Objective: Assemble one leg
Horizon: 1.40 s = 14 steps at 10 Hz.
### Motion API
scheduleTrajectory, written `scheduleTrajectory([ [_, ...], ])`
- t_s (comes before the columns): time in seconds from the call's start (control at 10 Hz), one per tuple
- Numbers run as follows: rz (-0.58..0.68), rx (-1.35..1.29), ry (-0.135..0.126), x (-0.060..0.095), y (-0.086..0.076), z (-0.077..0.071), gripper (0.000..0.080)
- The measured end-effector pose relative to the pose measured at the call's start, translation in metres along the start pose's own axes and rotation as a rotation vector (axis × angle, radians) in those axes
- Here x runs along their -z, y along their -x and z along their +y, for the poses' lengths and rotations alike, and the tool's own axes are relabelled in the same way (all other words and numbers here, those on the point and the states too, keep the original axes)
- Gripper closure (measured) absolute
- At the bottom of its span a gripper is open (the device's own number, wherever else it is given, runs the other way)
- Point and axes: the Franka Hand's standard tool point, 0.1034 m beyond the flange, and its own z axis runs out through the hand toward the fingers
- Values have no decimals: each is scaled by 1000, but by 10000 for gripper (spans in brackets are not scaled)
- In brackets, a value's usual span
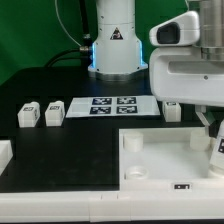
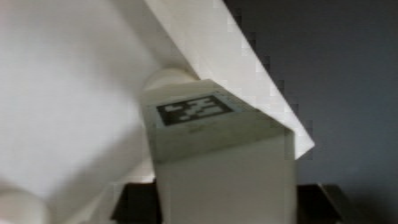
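Over the white panel (image 1: pixel 160 165) in the worktop's near corner on the exterior view's right, the gripper (image 2: pixel 222 208) has its fingers (image 2: pixel 128 205) closed narrowly on the leg (image 2: pixel 210 150), held close against the panel, while farther back another leg (image 1: pixel 54 113) lies beside the marker board (image 1: pixel 112 105).

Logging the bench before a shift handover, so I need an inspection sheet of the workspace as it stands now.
Surface: black table.
Job's things: the leg in the gripper, over a corner of the white panel; two loose legs at the exterior view's left.
Clutter: marker board; white block behind the panel; white piece at the exterior view's left edge.
Grippers: gripper looks shut on the leg.
Cables: black cables beside the robot base.
Surroundings: green backdrop.
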Motion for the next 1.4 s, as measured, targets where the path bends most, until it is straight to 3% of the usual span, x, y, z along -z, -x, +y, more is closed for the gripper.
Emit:
scheduleTrajectory([
  [0.4, -19, -366, -11, 0, 2, -2, 474],
  [0.6, -25, -642, -96, -2, -3, 7, 474],
  [0.8, -34, -671, -89, -4, 0, 11, 488],
  [0.9, -34, -662, -88, -5, 0, 11, 411],
  [1.0, -32, -610, -88, -5, 0, 11, 276],
  [1.1, -34, -591, -84, -6, 1, 11, 276],
  [1.2, -39, -453, -48, -6, 7, 11, 176],
  [1.3, -15, -241, -30, -4, 9, 8, 158],
  [1.4, -9, -128, -33, -5, 8, 8, 158],
])
